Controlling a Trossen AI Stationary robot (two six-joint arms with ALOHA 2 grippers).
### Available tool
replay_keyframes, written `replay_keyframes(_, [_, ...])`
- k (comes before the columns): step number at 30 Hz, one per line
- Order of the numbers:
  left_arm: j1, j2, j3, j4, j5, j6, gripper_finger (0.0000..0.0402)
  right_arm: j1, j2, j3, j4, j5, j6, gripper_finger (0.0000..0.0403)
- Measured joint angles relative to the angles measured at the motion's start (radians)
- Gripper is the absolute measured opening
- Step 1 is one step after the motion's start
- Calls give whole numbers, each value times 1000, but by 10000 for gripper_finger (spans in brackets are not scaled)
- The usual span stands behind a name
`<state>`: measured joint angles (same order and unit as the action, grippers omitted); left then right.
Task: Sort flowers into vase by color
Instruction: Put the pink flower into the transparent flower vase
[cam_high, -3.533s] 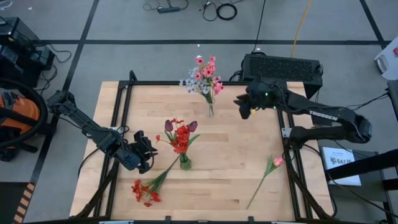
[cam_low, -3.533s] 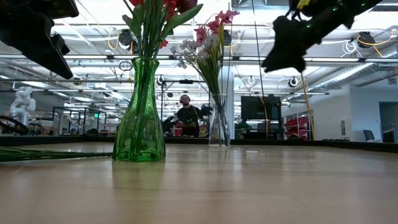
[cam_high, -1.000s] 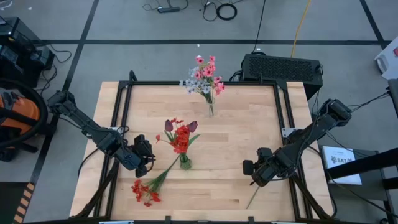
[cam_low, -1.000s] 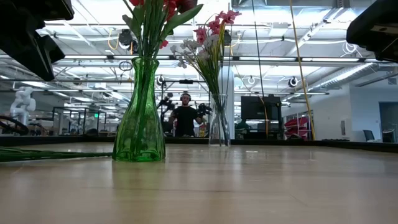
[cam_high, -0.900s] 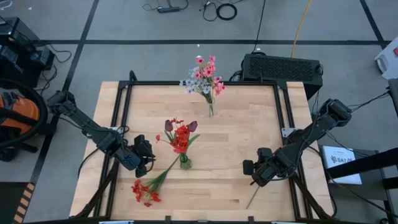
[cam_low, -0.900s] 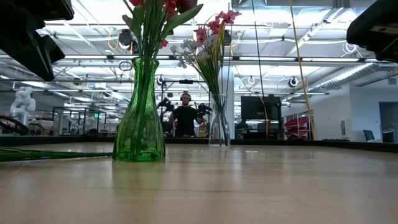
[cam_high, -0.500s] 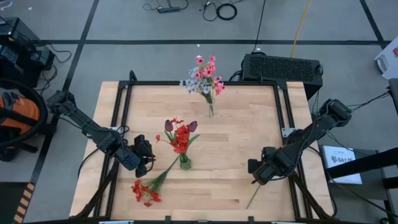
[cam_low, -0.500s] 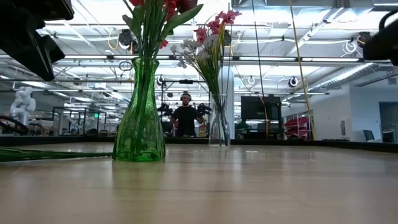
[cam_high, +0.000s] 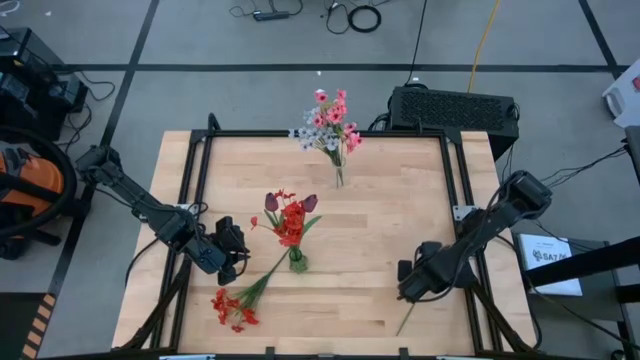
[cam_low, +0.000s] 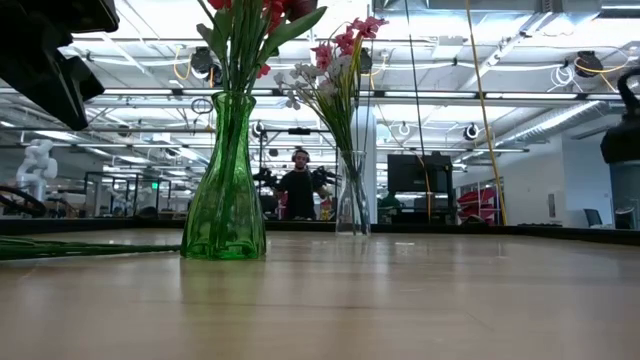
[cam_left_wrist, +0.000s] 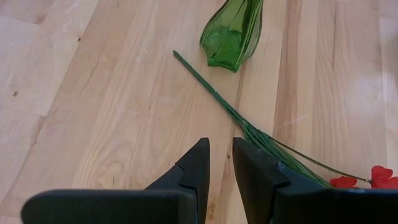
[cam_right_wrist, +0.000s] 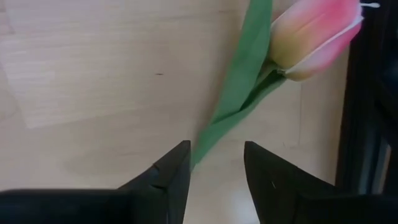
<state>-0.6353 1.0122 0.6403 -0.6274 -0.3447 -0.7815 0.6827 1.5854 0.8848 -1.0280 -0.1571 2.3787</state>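
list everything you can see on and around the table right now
green vase: one, green glass, table middle, holds red and maroon flowers
clear vase: one, clear glass, table far edge, holds pink and whitish flowers
red flowers: one bunch, red with green stems, lying flat near the front left
pink tulip: one, pink with green leaf, lying flat near the front right
table: one, light wood, black frame
black box: one, behind the table's far right corner
person: one, dark clothes, in the room beyond
left gripper: one, dark, open, beside the red flowers' stems
right gripper: one, dark, open, over the tulip's stem
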Motion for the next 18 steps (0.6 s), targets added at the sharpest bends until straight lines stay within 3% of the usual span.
replay_keyframes(9, [0,0,0,0,0,0,75,-1,155,6,88,5,-7,112])
replay_keyframes(13, [0,0,0,0,0,1,75,1,193,20,111,99,-67,70])
replay_keyframes(18, [0,0,0,0,0,2,75,-10,215,113,14,247,-202,12])
